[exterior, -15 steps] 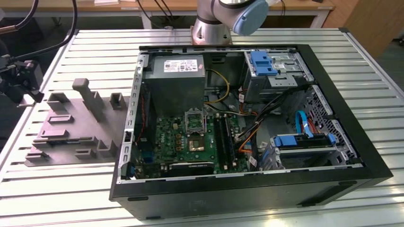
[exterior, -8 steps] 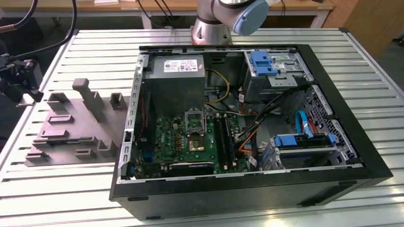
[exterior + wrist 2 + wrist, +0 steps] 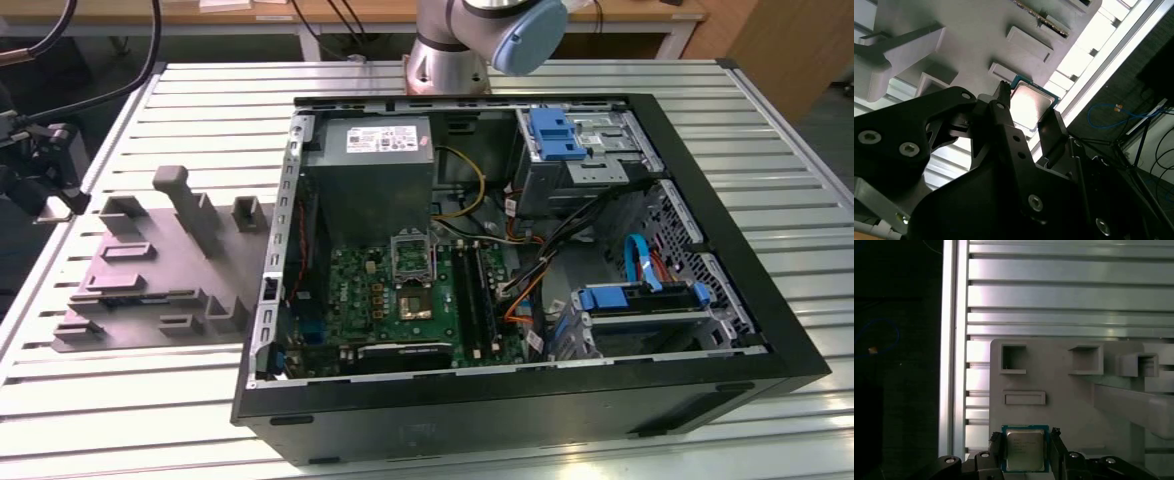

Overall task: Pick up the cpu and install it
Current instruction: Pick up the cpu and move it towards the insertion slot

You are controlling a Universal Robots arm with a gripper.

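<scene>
The cpu (image 3: 1024,449) is a small square chip with a pale metal top and a blue rim. In both wrist views it is held in the air near the edge of the grey plastic fixture (image 3: 1064,405), close to the table's rail. My gripper (image 3: 1025,441) has one black finger (image 3: 996,447) against each of two opposite sides of the chip, shut on it. In the second wrist view the cpu (image 3: 1030,102) sits between the fingertips of the gripper (image 3: 1026,109). In the exterior view the metal-framed socket (image 3: 411,300) is on the motherboard inside the open computer case (image 3: 721,230).
The grey fixture (image 3: 147,270) has raised blocks and pockets and lies at the exterior view's left of the case on the slatted aluminium table (image 3: 787,130). The arm's base (image 3: 467,40) stands behind the case. Cables, drive bays and a power supply (image 3: 380,170) crowd the case.
</scene>
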